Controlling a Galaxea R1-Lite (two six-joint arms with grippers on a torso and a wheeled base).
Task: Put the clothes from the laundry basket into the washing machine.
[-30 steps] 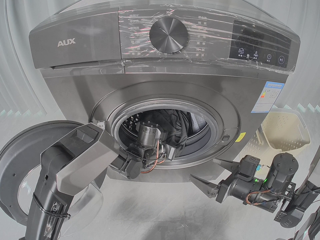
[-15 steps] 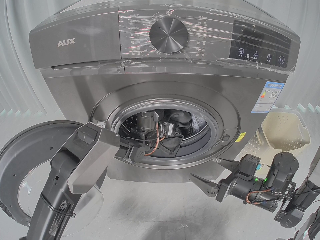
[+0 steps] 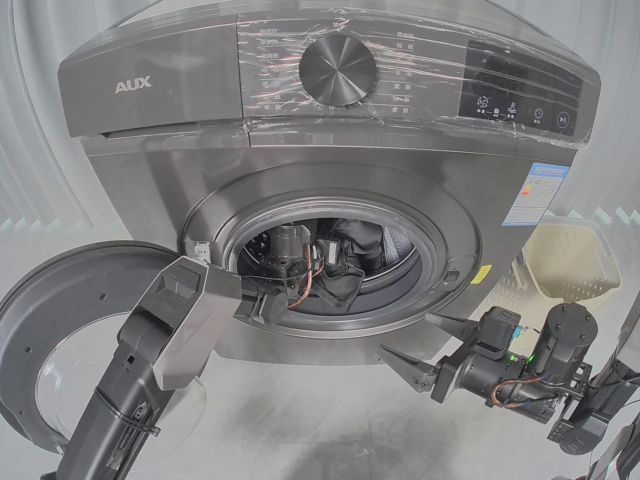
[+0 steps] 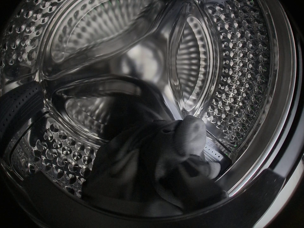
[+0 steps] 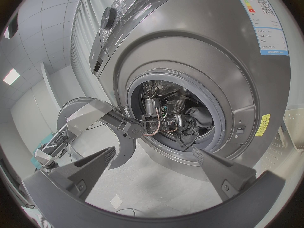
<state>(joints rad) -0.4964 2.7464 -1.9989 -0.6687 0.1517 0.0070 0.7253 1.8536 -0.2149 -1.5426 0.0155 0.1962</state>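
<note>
Setting: staged test room or lab. Evidence: one washing machine with protective film on its control panel (wrinkled, unpeeled); white pleated curtains at nine and three o'clock of it; cream laundry basket at four o'clock; gridded ceiling tiles, flat light panel; smooth grey floor.

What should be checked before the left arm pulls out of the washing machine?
1. Door swung clear: ok.
2. Dark garment inside the drum: ok, front edge near the lower rim.
3. Left tool free of the garment: cannot tell.
4. Right tool open, outside the machine: ok.
5. Clothes left in the basket: cannot tell.
</note>
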